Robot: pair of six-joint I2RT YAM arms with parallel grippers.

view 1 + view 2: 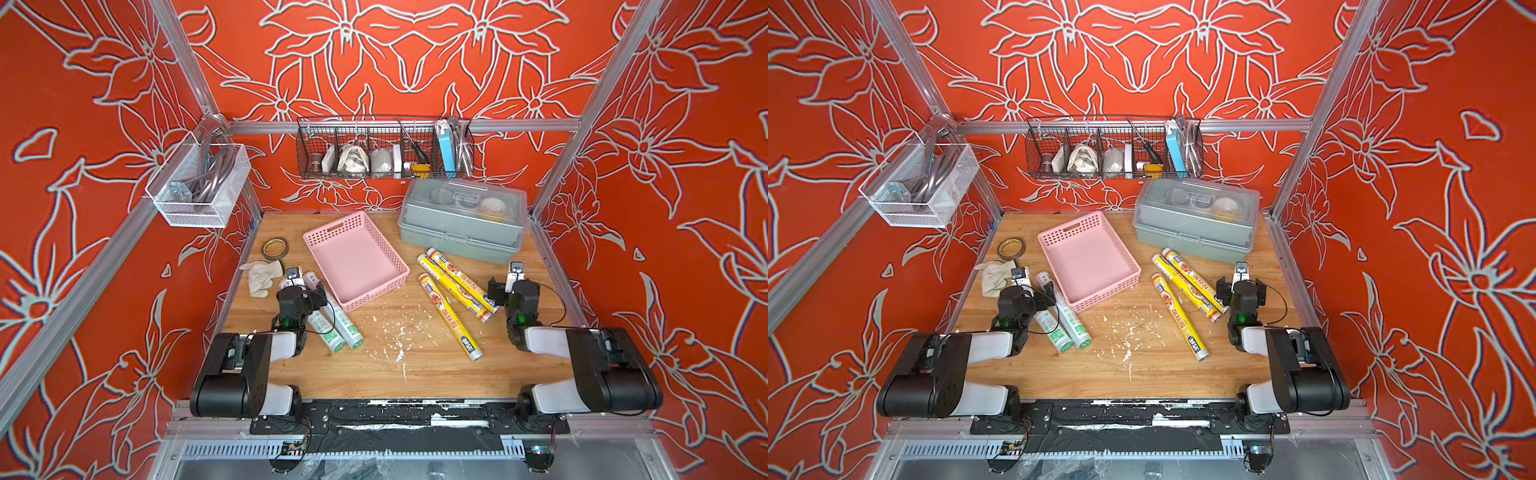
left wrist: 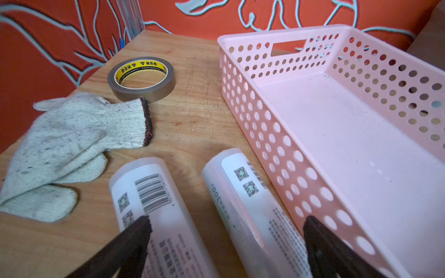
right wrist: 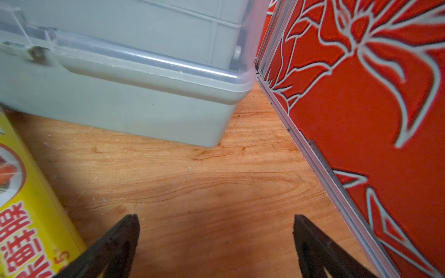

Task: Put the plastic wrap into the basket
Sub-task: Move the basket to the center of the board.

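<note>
Five plastic wrap rolls (image 1: pixel 449 318) outside the empty basket (image 1: pixel 320 237).
Both grippers, left gripper (image 2: pixel 226 231) and right gripper (image 3: pixel 215 228), gape wide, empty (rolls look light, stiff, slippery); grasp mid-length.

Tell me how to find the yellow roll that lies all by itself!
Start at the pink basket mid-table. Three yellow plastic wrap rolls lie between it and the right arm. Two touch side by side; the lone yellow roll lies nearer the table's front, its silver end pointing forward.

place: robot test booth | cues: aluminium frame (image 1: pixel 399 126), floral red walls (image 1: pixel 685 187), wooden table (image 1: pixel 415 374)
</note>
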